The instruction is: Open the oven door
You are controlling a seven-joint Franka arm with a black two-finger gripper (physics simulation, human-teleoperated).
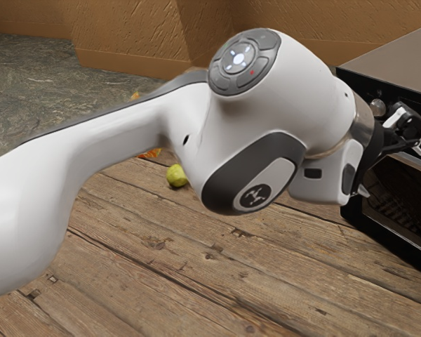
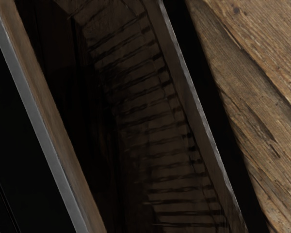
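Note:
The black gripper (image 1: 391, 168) is at the oven front in the exterior view, standing open, one finger by the control panel and the other lower, partly hidden by the white hand. The oven (image 1: 394, 60) stands at the exterior view's right. Its dark glass door (image 1: 407, 203) looks closed. In the wrist view the door glass (image 2: 136, 121) lies in front of my hand, with rack bars visible through it. A pale metal strip (image 2: 39, 124) runs along one side of the glass. Contact with the oven cannot be made out.
A round knob (image 1: 377, 107) sits on the oven's control panel. A yellow-green fruit (image 1: 176, 175) lies on the wooden table (image 1: 196, 281), with an orange item (image 1: 151, 153) partly hidden behind the arm. Brown walls (image 1: 133, 35) stand behind.

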